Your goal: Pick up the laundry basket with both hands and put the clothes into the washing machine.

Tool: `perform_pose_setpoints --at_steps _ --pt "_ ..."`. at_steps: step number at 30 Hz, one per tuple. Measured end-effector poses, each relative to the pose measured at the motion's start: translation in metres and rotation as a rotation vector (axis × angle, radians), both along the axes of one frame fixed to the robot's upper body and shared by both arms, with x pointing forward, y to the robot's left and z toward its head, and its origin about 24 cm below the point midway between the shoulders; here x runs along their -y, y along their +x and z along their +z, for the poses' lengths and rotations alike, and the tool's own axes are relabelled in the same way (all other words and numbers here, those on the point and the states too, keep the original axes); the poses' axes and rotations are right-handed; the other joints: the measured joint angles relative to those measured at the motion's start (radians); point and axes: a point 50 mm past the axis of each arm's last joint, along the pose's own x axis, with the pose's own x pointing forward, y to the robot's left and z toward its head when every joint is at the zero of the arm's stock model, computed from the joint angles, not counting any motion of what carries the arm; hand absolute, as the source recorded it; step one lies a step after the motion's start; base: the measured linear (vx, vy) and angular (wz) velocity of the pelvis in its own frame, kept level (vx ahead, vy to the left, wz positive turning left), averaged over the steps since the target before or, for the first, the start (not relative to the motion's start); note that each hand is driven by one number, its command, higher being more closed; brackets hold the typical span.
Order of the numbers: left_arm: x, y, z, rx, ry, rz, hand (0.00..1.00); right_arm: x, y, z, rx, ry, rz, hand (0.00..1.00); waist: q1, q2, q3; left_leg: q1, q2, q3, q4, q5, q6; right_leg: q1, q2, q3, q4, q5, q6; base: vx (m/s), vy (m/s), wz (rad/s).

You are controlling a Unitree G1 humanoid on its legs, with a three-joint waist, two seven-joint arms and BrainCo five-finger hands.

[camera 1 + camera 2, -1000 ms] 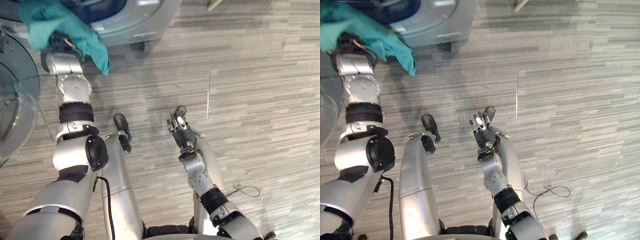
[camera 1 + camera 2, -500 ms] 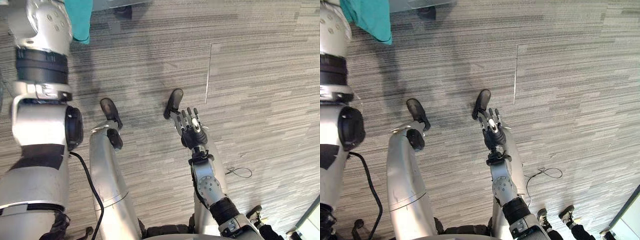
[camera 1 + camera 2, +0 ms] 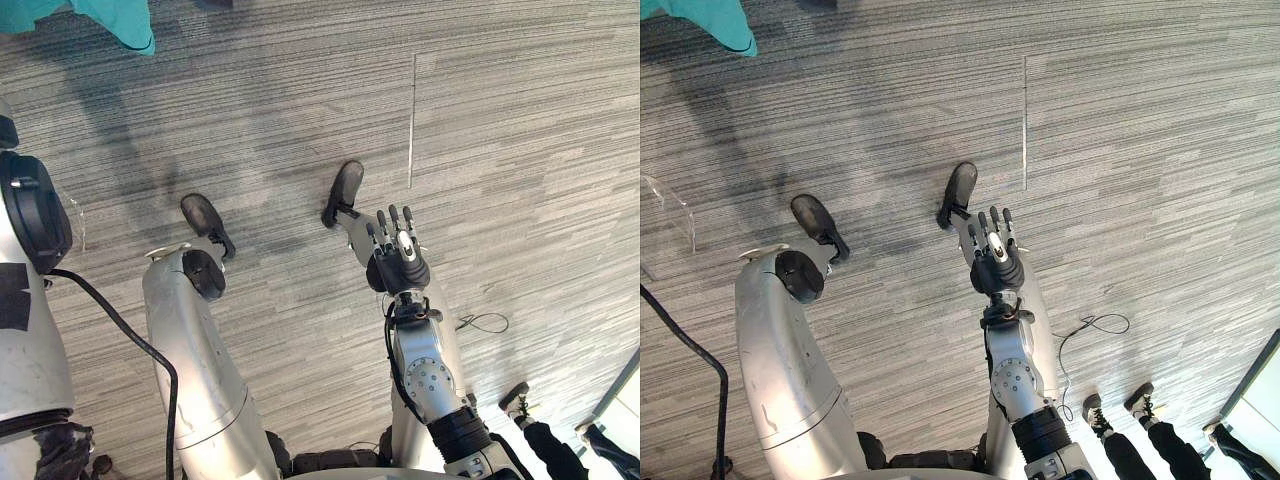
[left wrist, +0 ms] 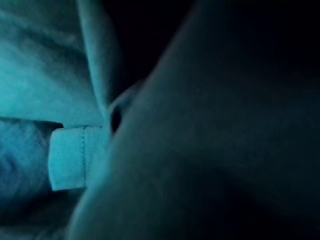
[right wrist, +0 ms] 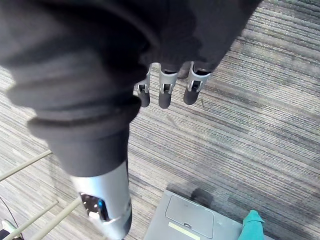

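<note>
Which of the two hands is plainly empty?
The right hand: it is held over the grey floor with straight fingers and nothing in it. On the left arm's side, teal cloth lies right before the wrist camera.

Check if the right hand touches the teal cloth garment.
Apart. Left eye view shows the right hand open above grey striped floor, the teal cloth garment far away.

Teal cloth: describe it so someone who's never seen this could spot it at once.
Look across the grey striped floor to the head views' upper-left corner. The teal cloth hangs in there at the edge, far from the open right hand. It is the only bright-coloured, soft thing against all that grey.
</note>
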Motion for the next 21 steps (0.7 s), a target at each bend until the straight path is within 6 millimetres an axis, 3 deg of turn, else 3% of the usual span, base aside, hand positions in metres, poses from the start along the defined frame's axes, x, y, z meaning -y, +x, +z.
perform_pose_setpoints --at_steps 4,6,8,10,13,14,15,16,17,18,21 --pt "-0.018 -0.014 0.004 0.044 -0.095 0.003 1.0 0.006 -0.006 0.001 -0.01 -0.003 -0.02 0.0 0.004 0.0 0.0 -0.003 0.025 0.014 -0.022 -0.006 0.015 0.037 0.038 0.005 -0.142 0.08 0.036 -0.04 0.104 -0.4" --pt "-0.019 -0.024 0.01 0.093 -0.135 -0.026 1.0 0.017 -0.013 -0.002 -0.015 -0.008 -0.05 0.0 0.001 0.001 0.001 0.011 0.025 0.028 -0.048 -0.009 0.025 0.07 0.032 -0.021 -0.193 0.09 0.042 -0.03 0.133 -0.15" --pt "-0.017 -0.025 0.009 0.1 -0.15 -0.028 1.0 0.035 -0.019 -0.009 -0.045 -0.023 -0.094 0.0 0.002 0.003 0.002 0.061 0.008 0.049 -0.061 -0.01 0.038 0.112 0.004 -0.034 -0.201 0.119 0.022 0.02 0.092 0.25" --pt "-0.023 -0.022 0.003 0.105 -0.221 -0.077 1.0 0.048 -0.027 -0.008 -0.037 -0.045 -0.119 0.0 -0.002 0.004 0.003 0.161 0.015 0.061 -0.059 -0.035 0.042 0.158 0.005 0.02 -0.133 0.137 0.0 0.04 0.049 0.28" --pt "-0.028 -0.015 -0.008 0.116 -0.3 -0.18 1.0 0.047 -0.037 -0.003 0.003 -0.039 -0.093 0.0 0.001 0.005 0.001 0.272 0.035 0.057 -0.096 -0.046 0.037 0.248 0.039 0.053 -0.15 0.167 0.008 0.04 0.012 0.18" --pt "-0.026 0.009 -0.034 0.039 -0.32 -0.221 0.0 0.046 -0.039 -0.007 0.0 -0.047 -0.068 0.0 -0.009 0.015 0.006 0.342 0.013 0.053 -0.154 -0.043 0.034 0.281 0.035 0.063 -0.163 0.153 0.014 0.03 -0.017 0.45" --pt "-0.022 0.018 -0.043 0.012 -0.317 -0.231 0.0 0.046 -0.039 -0.01 -0.005 -0.051 -0.062 0.0 -0.007 0.017 0.008 0.363 0.004 0.054 -0.183 -0.035 0.022 0.292 0.041 0.079 -0.195 0.128 0.04 0.01 -0.045 0.79" --pt "-0.007 0.03 -0.053 -0.009 -0.298 -0.278 0.0 0.046 -0.038 -0.015 -0.021 -0.059 -0.057 0.0 -0.011 0.014 0.006 0.395 -0.036 0.057 -0.239 0.003 -0.006 0.328 0.046 0.101 -0.317 0.12 0.068 -0.01 -0.079 1.34" --pt "0.011 0.038 -0.057 -0.017 -0.281 -0.335 0.0 0.047 -0.039 -0.016 -0.027 -0.057 -0.057 0.0 -0.023 0.01 0.003 0.407 -0.089 0.027 -0.245 0.021 -0.027 0.359 0.036 0.151 -0.344 0.119 0.08 -0.02 -0.111 1.24" --pt "0.013 0.037 -0.056 -0.005 -0.278 -0.34 0.0 0.046 -0.037 -0.014 -0.019 -0.059 -0.054 0.0 -0.014 0.013 0.005 0.406 -0.09 0.013 -0.245 0.023 -0.033 0.352 0.036 0.146 -0.313 0.113 0.078 0.01 -0.158 1.04" --pt "0.025 0.045 -0.061 -0.01 -0.225 -0.393 0.0 0.043 -0.033 -0.005 0.022 -0.051 -0.043 0.0 -0.026 0.012 0.005 0.448 -0.134 -0.098 -0.324 0.076 -0.125 0.356 -0.001 0.075 -0.154 -0.012 0.021 0.06 -0.253 0.88"
